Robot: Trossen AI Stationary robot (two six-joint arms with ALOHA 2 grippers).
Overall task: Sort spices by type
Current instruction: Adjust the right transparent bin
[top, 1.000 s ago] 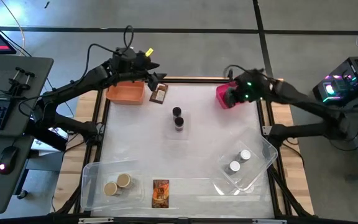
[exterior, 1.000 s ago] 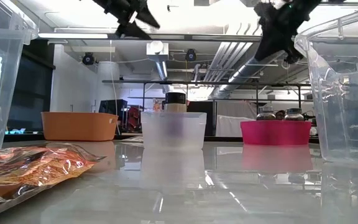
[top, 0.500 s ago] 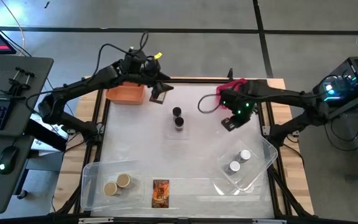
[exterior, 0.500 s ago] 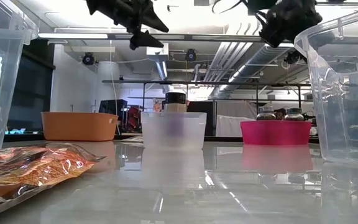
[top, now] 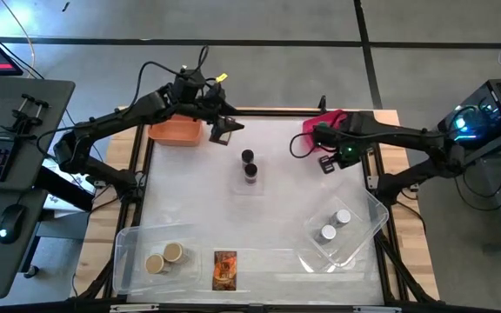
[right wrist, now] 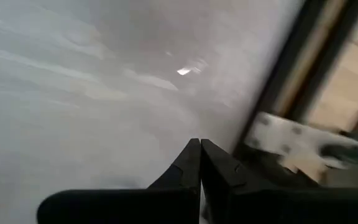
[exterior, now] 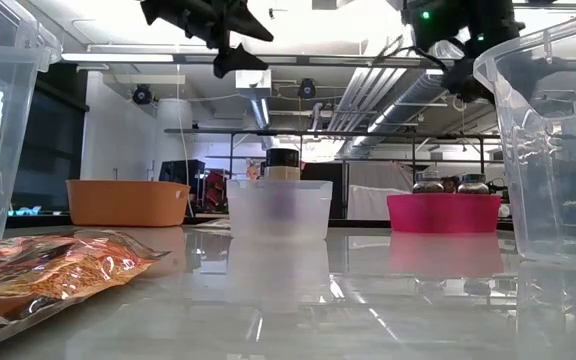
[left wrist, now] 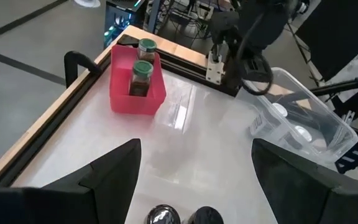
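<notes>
Spices sit mostly grouped. From the high view we see two dark-capped jars [top: 249,165] mid-tabletop, tan-capped jars [top: 164,257] in the near-left tub [top: 129,252], white-capped jars [top: 335,224] in the near-right tub [top: 368,217], and a packet [top: 224,269] loose at the near edge.

In the low view both arms hang high, leaving the middle open.

Through the left wrist view, left gripper [left wrist: 194,186] has its jaws wide and empty over the dark jars; green-capped jars [left wrist: 142,65] fill the pink bin [left wrist: 137,99].

In the right wrist view, right gripper [right wrist: 200,163] has its jaws pressed together near the tabletop's right rail.

We judge the near-right tub comes next.

overhead, table-level, two wrist views
</notes>
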